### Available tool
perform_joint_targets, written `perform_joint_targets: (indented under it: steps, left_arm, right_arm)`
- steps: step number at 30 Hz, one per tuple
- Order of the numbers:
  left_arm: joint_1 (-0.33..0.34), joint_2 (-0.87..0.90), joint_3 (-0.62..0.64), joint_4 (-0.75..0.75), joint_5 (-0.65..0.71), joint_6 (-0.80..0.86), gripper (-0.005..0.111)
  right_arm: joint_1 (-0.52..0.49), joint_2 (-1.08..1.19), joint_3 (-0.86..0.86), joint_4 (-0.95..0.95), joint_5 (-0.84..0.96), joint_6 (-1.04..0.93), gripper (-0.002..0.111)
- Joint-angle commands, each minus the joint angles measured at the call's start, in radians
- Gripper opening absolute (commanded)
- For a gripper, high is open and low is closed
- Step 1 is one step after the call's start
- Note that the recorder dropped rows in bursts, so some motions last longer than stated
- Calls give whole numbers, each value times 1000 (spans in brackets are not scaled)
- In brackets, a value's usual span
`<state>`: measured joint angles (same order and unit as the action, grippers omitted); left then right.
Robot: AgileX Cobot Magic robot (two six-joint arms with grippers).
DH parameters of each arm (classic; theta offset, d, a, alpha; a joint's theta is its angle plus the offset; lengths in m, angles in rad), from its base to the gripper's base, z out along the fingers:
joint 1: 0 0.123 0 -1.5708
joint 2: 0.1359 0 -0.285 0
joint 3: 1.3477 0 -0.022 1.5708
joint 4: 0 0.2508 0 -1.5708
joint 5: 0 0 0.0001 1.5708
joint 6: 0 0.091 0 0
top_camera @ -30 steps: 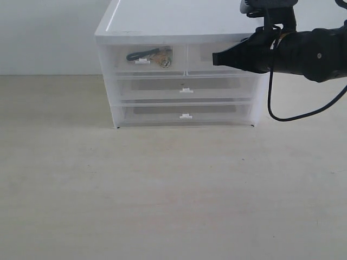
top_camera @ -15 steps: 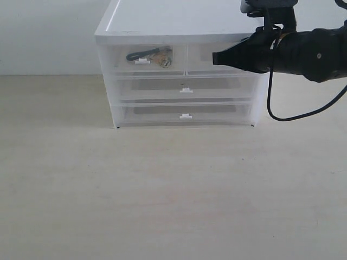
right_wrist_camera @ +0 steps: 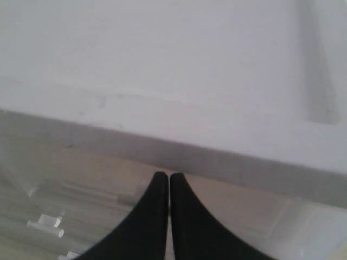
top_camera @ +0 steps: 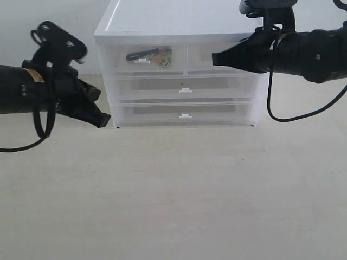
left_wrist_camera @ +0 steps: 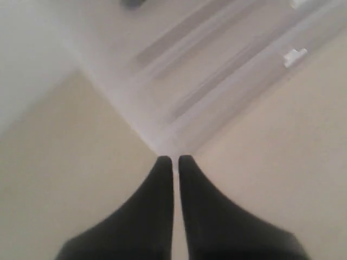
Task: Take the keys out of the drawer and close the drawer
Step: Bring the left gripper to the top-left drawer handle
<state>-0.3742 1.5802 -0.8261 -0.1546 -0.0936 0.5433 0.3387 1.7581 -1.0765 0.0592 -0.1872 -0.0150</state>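
I'm at the opening step: the drawer (top_camera: 119, 65) is closed, with the keys (top_camera: 157, 55) inside. My left claw (top_camera: 104, 120) and right claw (top_camera: 216, 58) are both pinched together and empty. Next, 1 claw must part and catch the tab handle (top_camera: 142, 62).

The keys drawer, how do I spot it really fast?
Find the white plastic cabinet. Its top row has two small drawers; pick the left drawer. Only that one shows the keys, a dark cord and gold rings, through its cloudy front.
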Motion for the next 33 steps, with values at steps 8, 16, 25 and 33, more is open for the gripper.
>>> perform_joint_targets:
  steps: [8, 16, 25, 33]
  left_arm:
    - [-54, 96, 74, 137, -636, 394, 4]
    - [-58, 273, 33, 67, -647, 749, 7]
    - [-117, 282, -21, -112, -646, 883, 37]
    - [-216, 289, -88, -423, -632, 1188, 37]
  right_arm:
    - [-9, 21, -32, 9, -171, -21, 0]
    - [-9, 21, -32, 9, -183, -26, 0]
    - [-9, 21, -32, 9, -186, -47, 0]
    - [-9, 21, -32, 9, -204, -49, 0]
